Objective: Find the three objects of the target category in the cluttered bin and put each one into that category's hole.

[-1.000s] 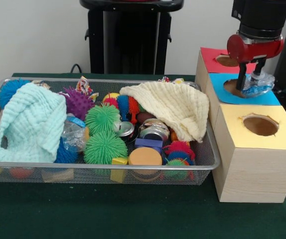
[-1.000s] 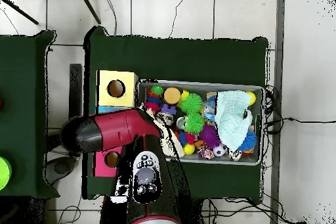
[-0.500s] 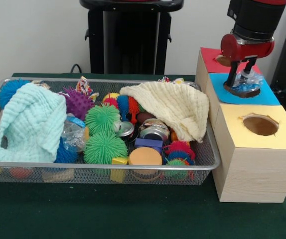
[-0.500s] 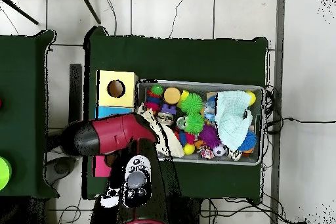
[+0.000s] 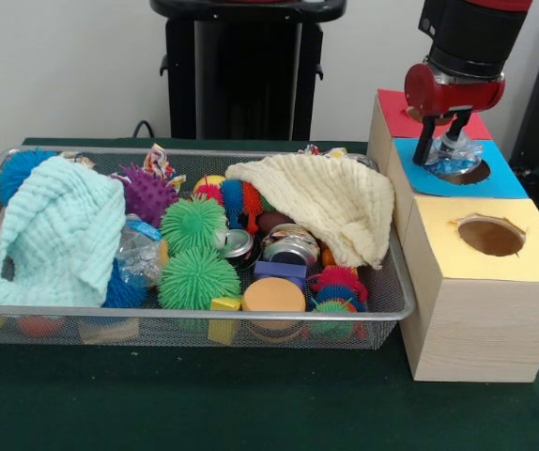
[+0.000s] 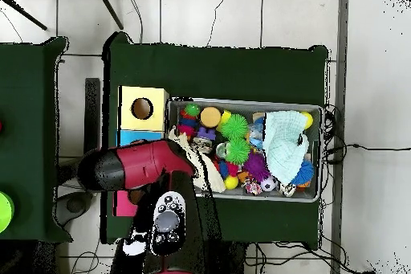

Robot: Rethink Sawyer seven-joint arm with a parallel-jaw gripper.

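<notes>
Plastic (image 5: 455, 154), a crumpled clear piece that looked like a crushed bottle or wrapper, hung directly below the gripper (image 5: 445, 141), clamped between its fingers. It sat just above the hole (image 5: 469, 173) in the blue box (image 5: 504, 178), lower edge at or near the rim; contact with the rim could not be confirmed. The red box (image 5: 393, 113) lay beyond the gripper and the yellow box (image 5: 532, 263) on the near side of it. In the overhead view the arm (image 6: 140, 166) covered the blue box, so the gripper and plastic did not show there.

Handling, as a judgement:
- Weight: very light; it should load the grip hardly at all.
- Stiffness: thin-walled and springy; it probably deformed under pressure rather than resisting it.
- Surface: smooth and glossy, so likely slippery. Folds gave the fingers edges to bite on.
- Fragility: low; further crushing would do no harm.
- Hold point: across a creased, thicker fold near the top, as held, leaving the bulk hanging free to enter the hole first.

Risk: a crumpled edge could catch on the rim and leave the piece perched there.

Well off to the gripper's side, the bin (image 5: 194, 319) held another clear crumpled piece (image 5: 138, 252) beside a green cloth (image 5: 58, 230); it would probably handle likewise.
</notes>
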